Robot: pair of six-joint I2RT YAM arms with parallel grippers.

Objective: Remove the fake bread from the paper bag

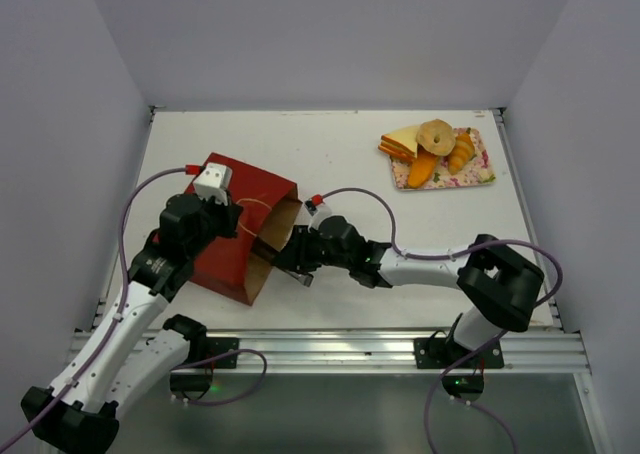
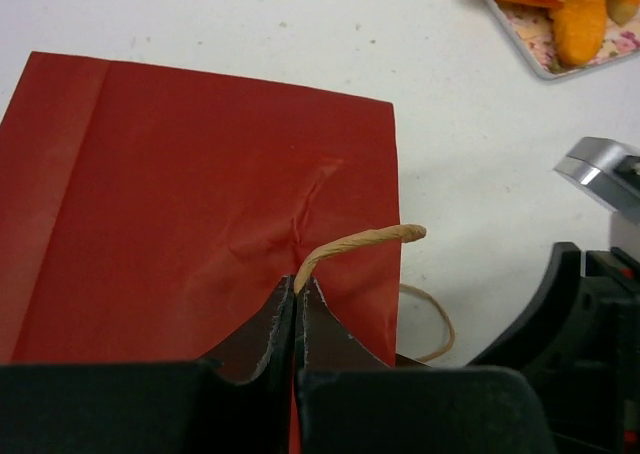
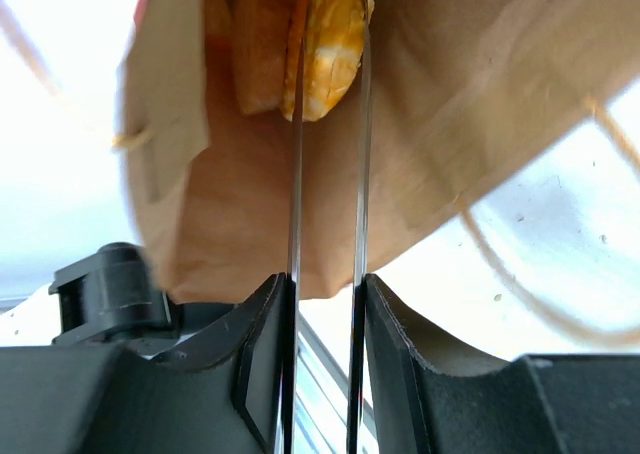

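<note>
Left wrist: my left gripper pinches the handle of the paper bag; jaws together. My right gripper clamps fake bread inside.

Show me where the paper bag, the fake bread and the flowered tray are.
paper bag (image 2: pixel 180 194): left wrist view, on its red outer face.
fake bread (image 3: pixel 328 34): right wrist view, on the orange piece inside the bag.
flowered tray (image 1: pixel 472 177): top external view, on its bare near corner.

Bread deep in the paper bag, blurred, cut off by the top edge
</note>
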